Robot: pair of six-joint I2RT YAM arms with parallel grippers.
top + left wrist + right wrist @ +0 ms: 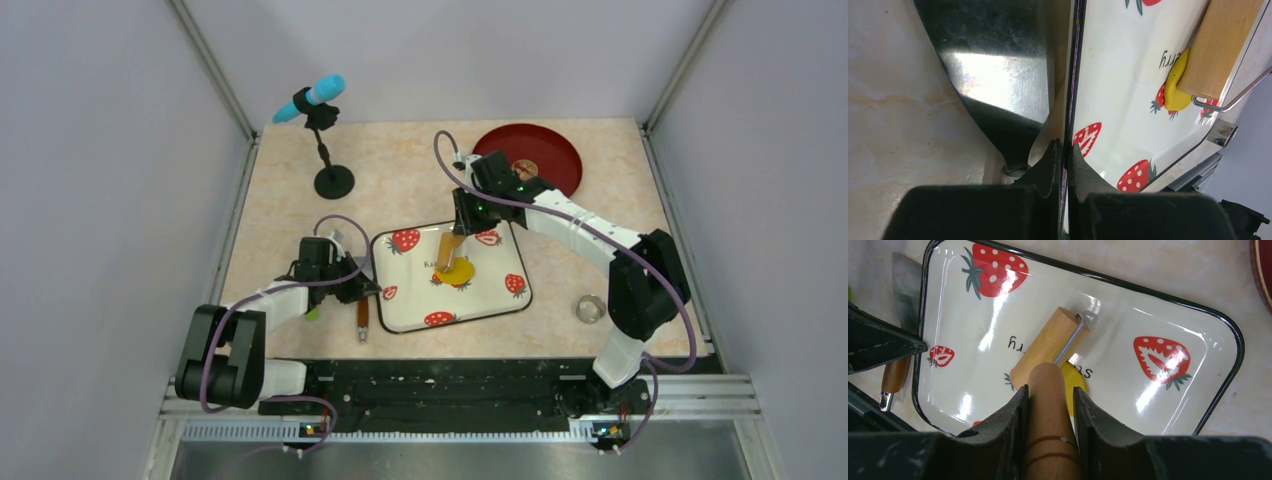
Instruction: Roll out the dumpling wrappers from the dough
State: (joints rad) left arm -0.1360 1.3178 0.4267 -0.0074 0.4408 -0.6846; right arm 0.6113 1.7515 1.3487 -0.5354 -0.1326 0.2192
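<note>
Right wrist: smooth cylindrical wooden roller (1048, 345) on flat yellow dough (1075, 382), glossy tray (1148, 405).

Yellow dough (460, 273), tan roller (1048, 345), white strawberry-printed tray (496, 302), red plate (545, 150)

A white tray (495, 262) printed with red strawberries sits on a beige marbled tabletop (400, 160), a tan wooden roller (451, 246) angled over its centre. A metal scraper (363, 320) with a wooden handle lies just beside its left edge. Behind stand a blue microphone (312, 97) on a black stand and a dark red plate (550, 150); a small metal ring (590, 308) lies to the tray's right
</note>
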